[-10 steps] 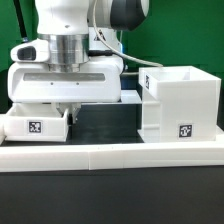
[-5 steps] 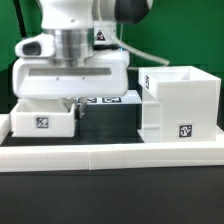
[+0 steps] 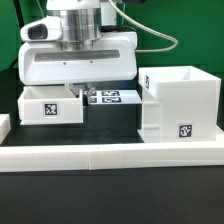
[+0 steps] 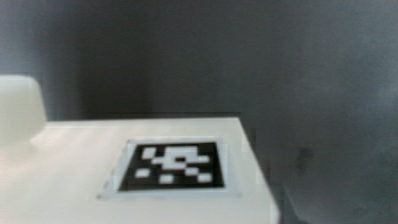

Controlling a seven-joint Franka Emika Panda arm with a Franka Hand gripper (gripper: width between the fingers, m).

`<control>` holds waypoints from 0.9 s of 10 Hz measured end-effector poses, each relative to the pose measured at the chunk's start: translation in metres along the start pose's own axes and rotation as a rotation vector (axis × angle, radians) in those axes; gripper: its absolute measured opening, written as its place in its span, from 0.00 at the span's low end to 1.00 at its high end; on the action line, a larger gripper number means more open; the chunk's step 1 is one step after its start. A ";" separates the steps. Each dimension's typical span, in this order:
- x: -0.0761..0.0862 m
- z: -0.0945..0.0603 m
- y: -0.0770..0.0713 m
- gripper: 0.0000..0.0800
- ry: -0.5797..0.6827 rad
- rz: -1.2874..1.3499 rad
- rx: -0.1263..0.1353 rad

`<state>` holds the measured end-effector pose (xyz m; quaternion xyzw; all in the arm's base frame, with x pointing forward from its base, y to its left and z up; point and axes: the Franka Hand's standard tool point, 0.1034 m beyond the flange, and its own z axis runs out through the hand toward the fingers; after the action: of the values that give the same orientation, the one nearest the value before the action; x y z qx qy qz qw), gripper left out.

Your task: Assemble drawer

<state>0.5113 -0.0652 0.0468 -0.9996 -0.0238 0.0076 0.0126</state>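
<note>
Robotics lab, green backdrop (image 3: pixel 195 35), black table (image 3: pixel 112 125), marker tags (image 3: pixel 184 129) on the drawer (image 3: pixel 180 95)

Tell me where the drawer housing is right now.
The housing sits on the exterior view's right, just behind the border wall; the small tray is across on that view's left.

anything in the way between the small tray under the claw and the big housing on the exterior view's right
Nothing upright shows in the gap. Only the marker board lies flat between the tray and the housing.
</note>
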 end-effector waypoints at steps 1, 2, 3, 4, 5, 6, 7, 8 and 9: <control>0.000 0.004 0.000 0.05 -0.001 -0.117 -0.012; -0.001 0.006 -0.001 0.05 -0.008 -0.236 -0.019; 0.001 0.004 0.000 0.05 -0.010 -0.340 -0.021; 0.003 0.003 0.000 0.05 -0.008 -0.360 -0.024; 0.002 0.004 0.001 0.05 -0.010 -0.440 -0.024; 0.002 0.004 0.002 0.05 -0.011 -0.503 -0.024; 0.002 0.004 0.003 0.05 -0.013 -0.561 -0.025; 0.001 0.004 0.004 0.05 -0.015 -0.623 -0.026; 0.001 0.004 0.005 0.05 -0.018 -0.666 -0.029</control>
<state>0.5126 -0.0703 0.0427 -0.9369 -0.3493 0.0115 0.0000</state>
